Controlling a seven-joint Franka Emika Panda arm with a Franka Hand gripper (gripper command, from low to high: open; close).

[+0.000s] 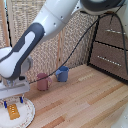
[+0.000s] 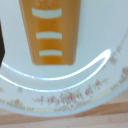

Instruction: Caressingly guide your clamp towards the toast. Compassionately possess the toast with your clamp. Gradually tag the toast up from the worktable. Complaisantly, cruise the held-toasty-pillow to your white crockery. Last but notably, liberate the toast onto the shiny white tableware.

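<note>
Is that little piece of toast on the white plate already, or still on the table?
On the plate. The toast lies flat on the white plate, beneath the claw; the wrist view shows it over white china.

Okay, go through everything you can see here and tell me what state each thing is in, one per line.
Claw: just above the plate, fingers either side of the toast; open.
Toast: lying flat on the plate.
White plate: flat on the table, holding the toast.
Pink mug: upright on the table, apart from the plate.
Blue mug: upright, beside the pink mug.
Drawer cabinet: drawers closed.
Wooden table: carries plate and mugs.
</note>
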